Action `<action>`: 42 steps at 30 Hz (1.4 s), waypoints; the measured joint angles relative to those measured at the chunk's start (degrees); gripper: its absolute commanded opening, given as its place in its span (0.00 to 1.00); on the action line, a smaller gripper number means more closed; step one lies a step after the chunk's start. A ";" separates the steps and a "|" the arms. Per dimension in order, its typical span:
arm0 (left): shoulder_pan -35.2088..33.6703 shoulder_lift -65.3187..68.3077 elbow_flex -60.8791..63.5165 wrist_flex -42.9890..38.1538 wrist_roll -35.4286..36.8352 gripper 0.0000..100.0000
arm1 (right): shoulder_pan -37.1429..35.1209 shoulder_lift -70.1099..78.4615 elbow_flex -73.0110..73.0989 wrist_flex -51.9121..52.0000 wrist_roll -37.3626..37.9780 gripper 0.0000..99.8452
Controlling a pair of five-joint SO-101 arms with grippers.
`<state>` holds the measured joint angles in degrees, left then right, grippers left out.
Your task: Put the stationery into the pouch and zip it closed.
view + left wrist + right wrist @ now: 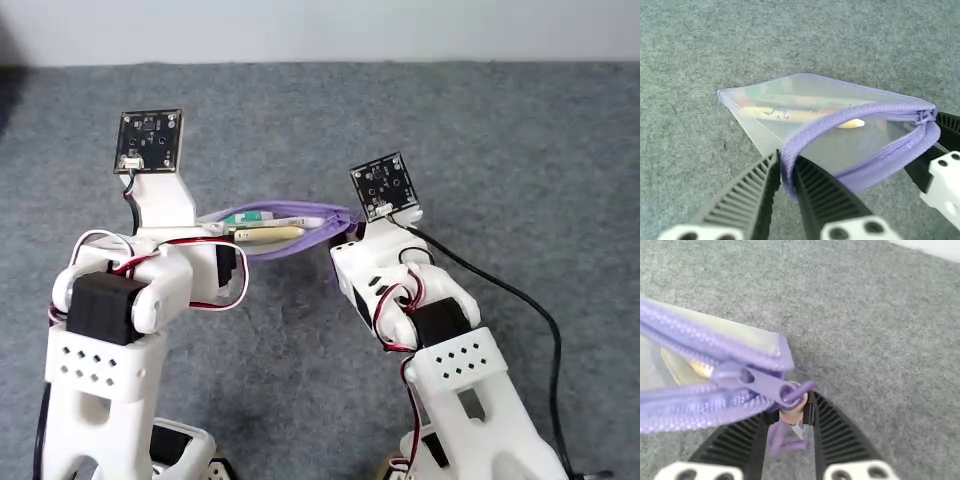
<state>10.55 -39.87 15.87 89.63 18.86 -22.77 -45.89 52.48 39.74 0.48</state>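
Tension first: brace clear purple-trimmed pouch (815, 100), at grey table's (500, 130) middle with stationery (790, 114) inside, by left gripper (785, 175) pinched on its zipper edge, and draw purple pull (785, 390), nipped in right gripper (787, 415), straight across.

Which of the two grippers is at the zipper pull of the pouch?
The right gripper: shut on the purple zipper pull at one end of the pouch. The left gripper pinches the zipper edge at the other end.

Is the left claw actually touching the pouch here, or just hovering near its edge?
Touching. The left wrist view shows the left claw pinched shut on the purple zipper edge of the pouch, with no gap.
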 measured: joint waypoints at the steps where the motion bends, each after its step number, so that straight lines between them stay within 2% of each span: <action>1: 0.00 0.00 0.00 0.00 0.00 0.01 | 0.00 -0.18 0.00 0.26 0.00 0.01; 12: 0.00 0.00 0.00 0.00 0.00 0.01 | 0.00 -7.74 0.00 7.38 0.00 0.01; 21: 0.00 0.00 0.00 0.79 0.09 0.02 | 0.18 -20.22 0.00 7.82 0.00 0.01; 23: 0.00 0.00 0.00 1.93 0.09 0.05 | 0.35 -22.42 0.00 7.82 0.00 0.01; 27: 0.00 -0.09 -0.09 4.48 0.09 0.21 | 0.35 -23.12 0.00 7.82 0.18 0.01; 30: 0.00 -1.32 -0.09 5.45 0.09 0.29 | 0.88 -23.12 0.00 7.82 0.18 0.01; 42: 0.00 -10.99 -0.79 5.63 0.09 0.31 | 1.23 -23.12 0.09 -0.97 5.98 0.01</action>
<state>10.55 -50.86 15.08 95.25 18.95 -21.54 -69.01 52.57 38.77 6.46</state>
